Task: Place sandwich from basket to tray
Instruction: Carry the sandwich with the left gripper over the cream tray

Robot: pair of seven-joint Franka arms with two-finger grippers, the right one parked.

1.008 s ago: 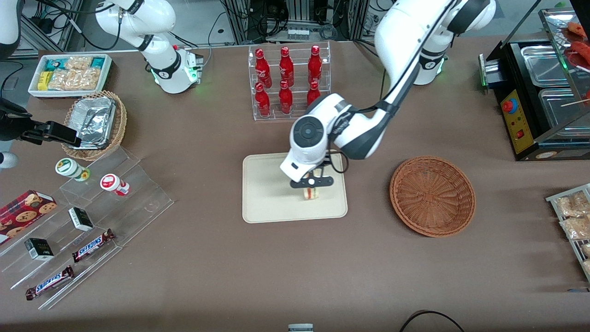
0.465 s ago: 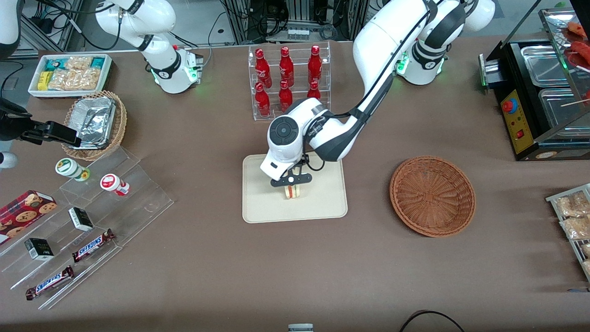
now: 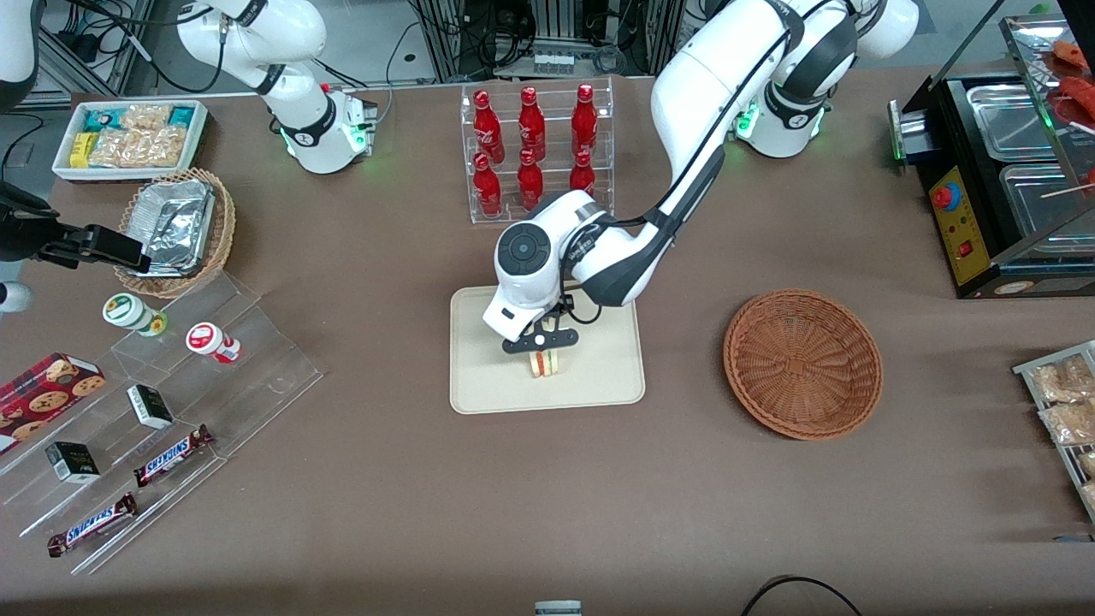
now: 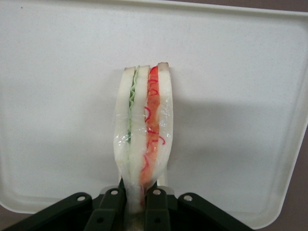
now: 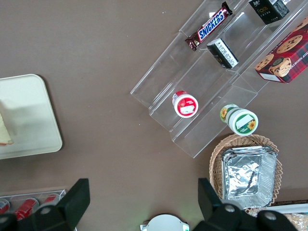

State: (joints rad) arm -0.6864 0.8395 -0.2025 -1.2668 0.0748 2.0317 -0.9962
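Note:
The sandwich is a pale bread wedge with red and green filling, standing on edge over the middle of the cream tray. My left gripper is shut on the sandwich's narrow end. In the left wrist view the sandwich hangs pinched between the black fingers, with the tray directly beneath; whether it touches the tray I cannot tell. The reddish-brown basket lies empty beside the tray, toward the working arm's end of the table.
A clear rack of red bottles stands just farther from the front camera than the tray. Clear stepped shelves with snack bars and cups, a tan basket of foil trays and a white bin of snacks lie toward the parked arm's end.
My left gripper carried the sandwich across the tray toward the parked arm's end, then came down slightly nearer the front camera over the tray's middle.

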